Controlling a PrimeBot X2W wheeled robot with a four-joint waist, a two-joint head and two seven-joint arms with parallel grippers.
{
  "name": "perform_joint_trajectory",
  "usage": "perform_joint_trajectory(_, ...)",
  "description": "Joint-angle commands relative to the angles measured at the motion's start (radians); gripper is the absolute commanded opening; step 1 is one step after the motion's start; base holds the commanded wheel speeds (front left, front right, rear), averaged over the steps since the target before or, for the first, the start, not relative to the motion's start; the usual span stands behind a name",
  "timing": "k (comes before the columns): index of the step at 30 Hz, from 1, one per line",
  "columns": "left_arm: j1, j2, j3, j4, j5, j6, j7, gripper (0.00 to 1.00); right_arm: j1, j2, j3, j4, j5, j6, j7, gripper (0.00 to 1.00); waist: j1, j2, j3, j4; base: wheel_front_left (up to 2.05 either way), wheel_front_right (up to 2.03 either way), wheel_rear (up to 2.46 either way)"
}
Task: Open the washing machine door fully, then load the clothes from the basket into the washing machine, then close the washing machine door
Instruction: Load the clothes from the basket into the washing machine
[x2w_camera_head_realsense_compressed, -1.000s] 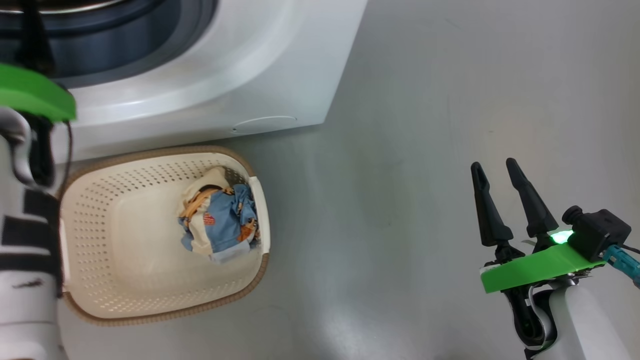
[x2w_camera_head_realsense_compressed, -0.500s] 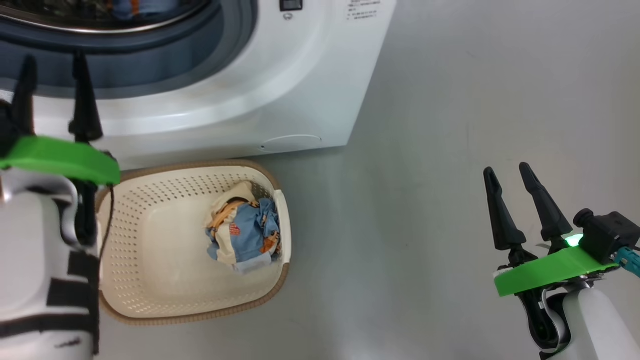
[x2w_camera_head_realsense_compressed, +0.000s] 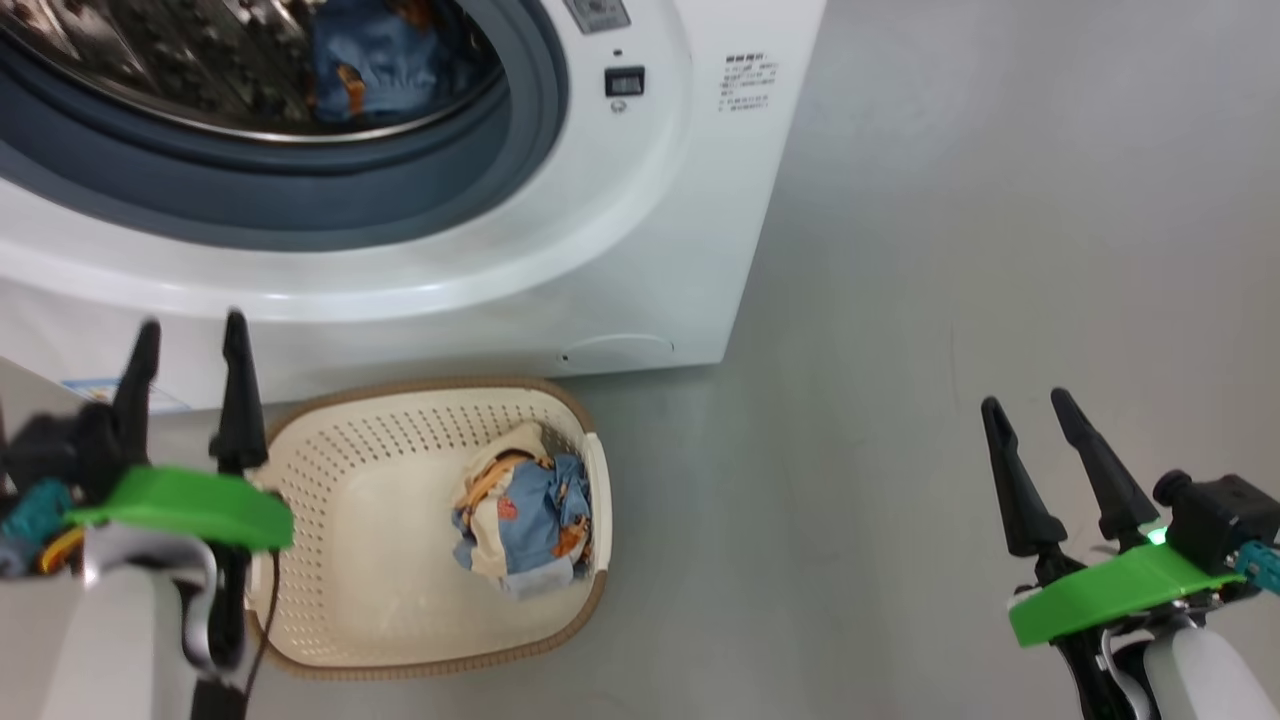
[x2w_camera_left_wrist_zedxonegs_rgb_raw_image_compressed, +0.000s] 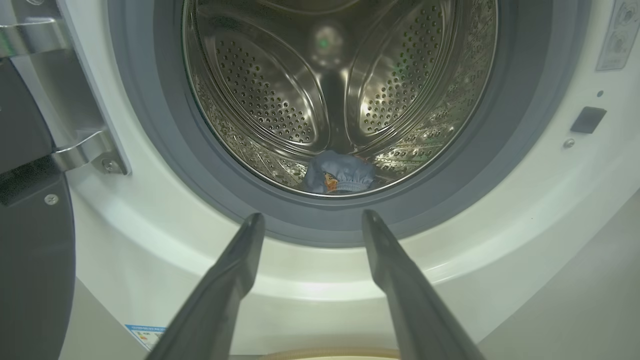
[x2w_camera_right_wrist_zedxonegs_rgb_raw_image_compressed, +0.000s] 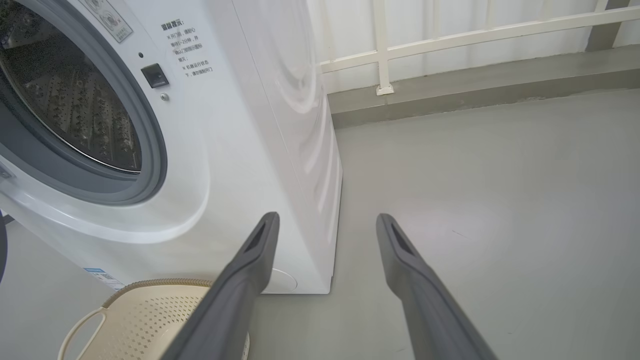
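Clothes (x2w_camera_head_realsense_compressed: 525, 520) in light blue with orange-brown cars lie in one crumpled bundle against the right-hand wall of the basket (x2w_camera_head_realsense_compressed: 370, 590), low and centre in the head view. One garment (x2w_camera_left_wrist_zedxonegs_rgb_raw_image_compressed: 340, 172) of the same print already rests at the front lip of the steel drum (x2w_camera_left_wrist_zedxonegs_rgb_raw_image_compressed: 280, 100), in the middle of the left wrist view. The basket stands on the grey floor (x2w_camera_head_realsense_compressed: 900, 300) just in front of the washing machine (x2w_camera_head_realsense_compressed: 650, 250), seemingly so that each lift from basket to drum is short. The washing machine door (x2w_camera_left_wrist_zedxonegs_rgb_raw_image_compressed: 30, 260) is swung out on its hinge (x2w_camera_left_wrist_zedxonegs_rgb_raw_image_compressed: 85, 150) at the left edge of the left wrist view, leaving the round mouth and its grey rubber seal (x2w_camera_left_wrist_zedxonegs_rgb_raw_image_compressed: 150, 125) unobstructed; whether it is at its full swing cannot be told. The left gripper (x2w_camera_head_realsense_compressed: 192, 332), at the lower left of the head view, hangs by the basket's left end with its two dark fingers spread and nothing between them, pointing at the drum mouth. The right gripper (x2w_camera_head_realsense_compressed: 1025, 402), at the lower right, is likewise spread and empty over bare floor, well apart from basket and machine, probably parked out of the way. Judging by the layout, loading is partly done: the bundle has yet to go in and the door yet to be shut.
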Motion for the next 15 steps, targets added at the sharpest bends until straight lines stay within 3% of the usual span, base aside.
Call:
perform_joint_trajectory(1,0.032,0.026,0.033,-0.032,-0.004,-0.001,-0.005,1.00,0.024,-0.016,0.022,-0.017,0.005,0.002,-0.005,1.00,0.0000,0.0000,-0.045,0.011,0.00,0.00,0.00)
perform_joint_trajectory(15,0.268,-0.003,0.051,-0.122,-0.002,-0.001,-0.005,1.00,0.130,-0.049,0.019,-0.010,0.031,0.002,-0.005,1.00,0.0000,0.0000,-0.179,0.023,0.00,0.00,0.00)
